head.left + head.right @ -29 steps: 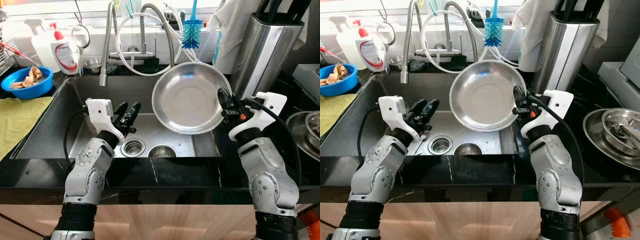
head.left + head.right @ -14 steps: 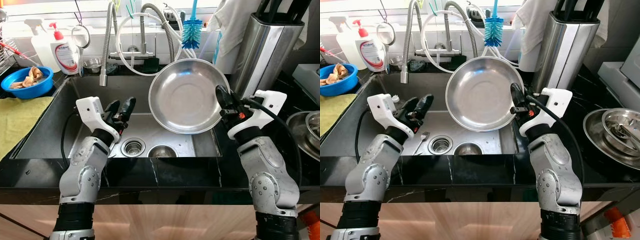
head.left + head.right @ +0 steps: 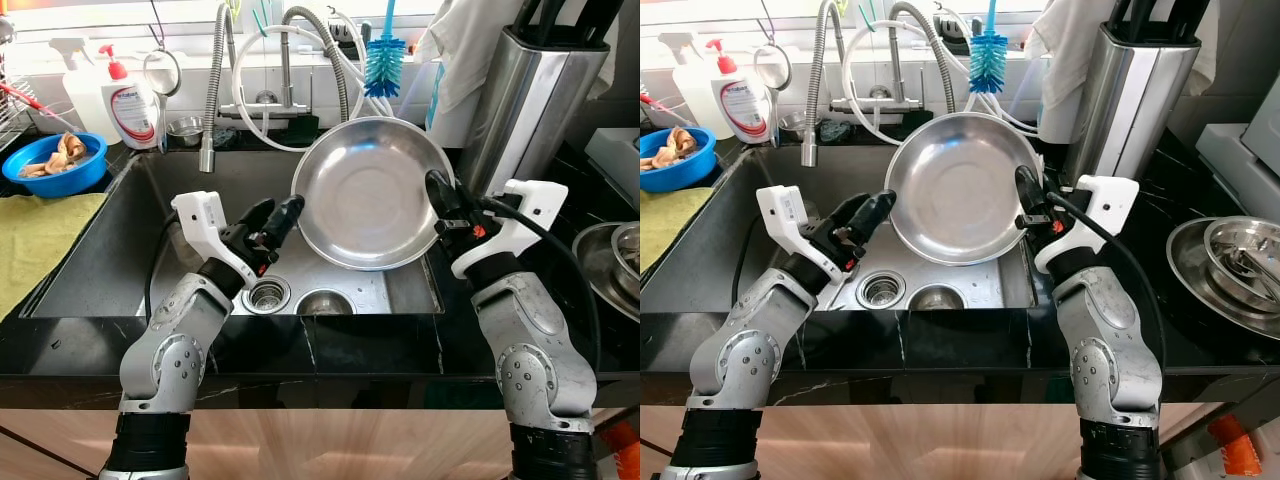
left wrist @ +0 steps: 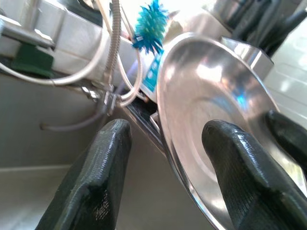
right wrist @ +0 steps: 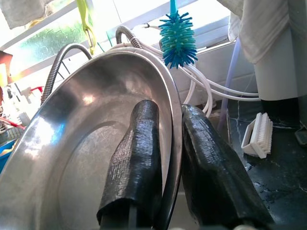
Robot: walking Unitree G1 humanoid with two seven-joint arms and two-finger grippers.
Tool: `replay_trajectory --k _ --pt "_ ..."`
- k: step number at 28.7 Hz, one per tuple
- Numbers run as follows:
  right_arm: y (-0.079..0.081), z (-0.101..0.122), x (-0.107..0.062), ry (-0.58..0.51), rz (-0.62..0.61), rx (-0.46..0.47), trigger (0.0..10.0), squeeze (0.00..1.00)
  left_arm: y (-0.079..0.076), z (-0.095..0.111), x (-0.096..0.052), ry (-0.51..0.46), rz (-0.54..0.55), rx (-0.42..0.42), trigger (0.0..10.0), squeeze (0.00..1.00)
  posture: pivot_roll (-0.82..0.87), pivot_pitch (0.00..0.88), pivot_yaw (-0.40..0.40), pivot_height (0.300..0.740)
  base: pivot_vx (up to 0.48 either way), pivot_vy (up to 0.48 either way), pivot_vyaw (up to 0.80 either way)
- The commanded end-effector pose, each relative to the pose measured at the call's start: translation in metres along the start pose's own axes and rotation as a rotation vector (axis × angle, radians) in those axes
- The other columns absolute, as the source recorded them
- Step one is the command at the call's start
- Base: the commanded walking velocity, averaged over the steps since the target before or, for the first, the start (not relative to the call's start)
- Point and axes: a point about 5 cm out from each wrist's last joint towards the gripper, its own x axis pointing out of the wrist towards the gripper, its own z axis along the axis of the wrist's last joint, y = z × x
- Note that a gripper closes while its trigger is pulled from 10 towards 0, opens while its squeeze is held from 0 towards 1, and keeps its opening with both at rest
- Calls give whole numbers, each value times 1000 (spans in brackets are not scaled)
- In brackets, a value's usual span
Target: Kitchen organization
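A round steel bowl (image 3: 365, 190) stands tilted on edge over the dark sink (image 3: 120, 250), its hollow facing me. My right gripper (image 3: 442, 205) is shut on the bowl's right rim, one finger inside and one behind, as the right wrist view shows with the bowl (image 5: 81, 158) clamped between its fingers (image 5: 136, 158). My left gripper (image 3: 277, 220) is open, just left of the bowl's lower left rim; in the left wrist view the bowl's edge (image 4: 192, 143) stands between its fingers (image 4: 100, 182) without touching.
Faucet hoses (image 3: 290, 70) and a blue bottle brush (image 3: 383, 60) hang behind the sink. A soap bottle (image 3: 130, 100) and blue bowl (image 3: 55, 165) sit at the left, a steel knife block (image 3: 525, 100) and steel dishes (image 3: 1230, 260) at the right. A drain (image 3: 266, 295) and a second drain opening (image 3: 322, 301) lie in the basin.
My left gripper has moved right and up to the bowl's left rim. The right gripper has shifted the bowl slightly left and up.
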Motion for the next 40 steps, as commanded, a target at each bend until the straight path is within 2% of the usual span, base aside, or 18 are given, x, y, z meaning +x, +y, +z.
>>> replay_trajectory --k 1,5,8,13,14,15,16,17,19,20,21,40 --pt "5 7 0 -33 29 -3 10000 0 -5 2 -1 12 -29 31 10000 0 -54 0 14 740 0 0 0" --pt "6 7 1 -32 33 -1 10000 0 -6 0 -1 35 -44 54 10000 0 -53 0 14 740 0 0 0" --pt "9 7 2 -27 49 -6 10000 0 -3 -2 0 53 5 145 10000 0 -56 0 15 740 0 0 0" --pt "13 7 2 -25 78 -14 10000 0 1 1 2 32 48 145 10000 0 -57 0 15 740 0 0 0" --pt "15 7 1 -25 86 -16 10000 0 1 2 2 28 52 147 9529 0 -58 0 15 740 0 0 0" --pt "15 7 1 -25 86 -16 10000 0 1 2 2 28 52 147 9529 0 -58 0 15 740 0 0 0" --pt "17 7 1 -23 98 -24 10000 0 2 4 3 15 64 155 5882 0 -58 0 15 740 0 0 0" --pt "17 7 1 -21 103 -29 10000 0 3 5 4 8 73 161 5882 0 -58 0 15 740 0 0 0" --pt "19 6 1 -16 117 -36 10000 0 6 7 4 -7 97 173 863 0 -60 0 15 740 0 0 0" --pt "20 6 1 -14 121 -37 10000 0 6 8 4 -10 103 176 863 0 -60 0 15 740 0 0 0" --pt "21 6 1 -13 124 -38 10000 0 7 8 4 -12 106 177 0 0 -57 0 14 740 0 0 0" --pt "21 3 1 4 122 -51 10000 0 8 8 3 -27 120 172 0 0 -55 0 12 740 0 0 0"
